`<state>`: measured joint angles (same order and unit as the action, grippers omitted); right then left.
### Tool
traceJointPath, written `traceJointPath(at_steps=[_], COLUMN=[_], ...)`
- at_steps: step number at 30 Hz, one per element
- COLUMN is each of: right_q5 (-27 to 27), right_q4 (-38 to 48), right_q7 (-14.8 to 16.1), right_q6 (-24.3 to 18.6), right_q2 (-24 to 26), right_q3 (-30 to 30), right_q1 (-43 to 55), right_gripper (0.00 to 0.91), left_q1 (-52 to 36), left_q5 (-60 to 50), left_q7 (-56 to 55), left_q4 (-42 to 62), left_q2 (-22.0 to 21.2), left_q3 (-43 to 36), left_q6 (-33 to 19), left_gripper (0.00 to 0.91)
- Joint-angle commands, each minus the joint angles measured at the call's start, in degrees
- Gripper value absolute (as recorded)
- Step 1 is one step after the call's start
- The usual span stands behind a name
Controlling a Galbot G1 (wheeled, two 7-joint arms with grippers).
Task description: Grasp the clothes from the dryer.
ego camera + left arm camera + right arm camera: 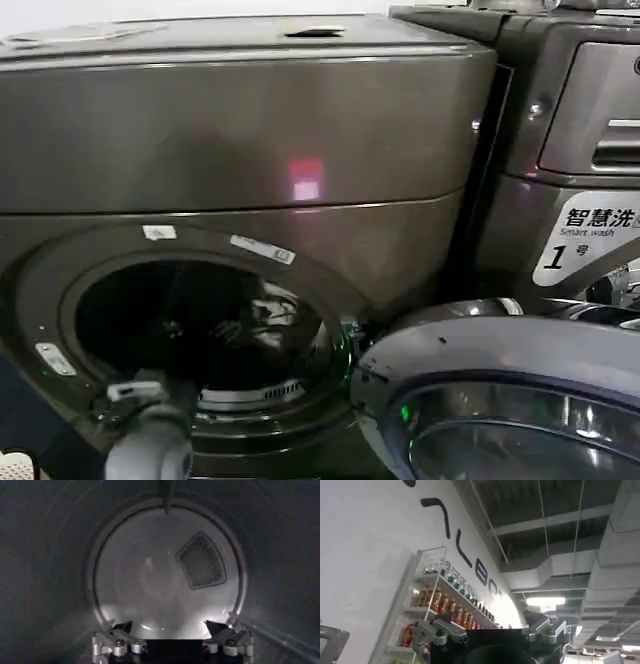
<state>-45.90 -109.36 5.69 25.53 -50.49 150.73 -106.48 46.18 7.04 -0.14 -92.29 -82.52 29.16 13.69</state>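
The left tool [172, 639] reaches into the dryer [240, 150] through its round porthole, fingers spread wide and holding nothing, with the bare drum back wall [150, 580] and a mesh vent [201, 561] straight ahead of it. The clothes cannot be made out inside. The right tool [492, 632] is raised away from the machine, also spread, with a shelf of bottles [440, 605] beyond it.

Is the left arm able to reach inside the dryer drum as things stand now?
Probably yes. The dryer has its door swung open to the robot's right, so the porthole is free. The left gripper, fingers open, already faces the drum's back wall. No clothes show in the part of the drum seen there.
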Motion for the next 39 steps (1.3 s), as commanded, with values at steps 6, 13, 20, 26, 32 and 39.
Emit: traceJointPath(at_steps=[6,13,20,26,32,39], right_q5=[0.04,0.12,0.30,0.58,0.70,0.70], right_q4=[0.38,1.19,0.91,1.21,1.31,1.30], right_q7=[0.23,0.34,0.41,0.63,0.66,0.67], right_q6=[-0.15,-0.22,-0.19,-0.21,-0.22,-0.18], right_q2=[-0.04,0.66,1.00,0.92,0.72,0.59], right_q3=[-0.35,-0.78,-1.88,-1.73,-1.28,-0.42], right_q1=[0.60,1.39,2.16,2.07,1.77,1.03], right_gripper=[0.907,0.907,0.907,0.907,0.907,0.907], left_q1=[-23.31,-31.46,-41.27,-48.29,-51.80,-52.59], left_q5=[-2.80,-7.58,-19.96,-39.63,-54.14,-63.36], left_q7=[4.14,24.93,43.63,53.85,56.29,55.55], left_q4=[32.98,47.86,63.75,71.95,75.01,75.17], left_q2=[-0.12,2.87,5.23,5.22,4.65,4.52], left_q3=[-3.17,-8.13,-16.16,-21.88,-22.20,-25.66], left_q6=[-4.85,-6.81,-11.41,-19.12,-22.46,-20.55], left_gripper=[0.907,0.907,0.907,0.907,0.907,0.907])
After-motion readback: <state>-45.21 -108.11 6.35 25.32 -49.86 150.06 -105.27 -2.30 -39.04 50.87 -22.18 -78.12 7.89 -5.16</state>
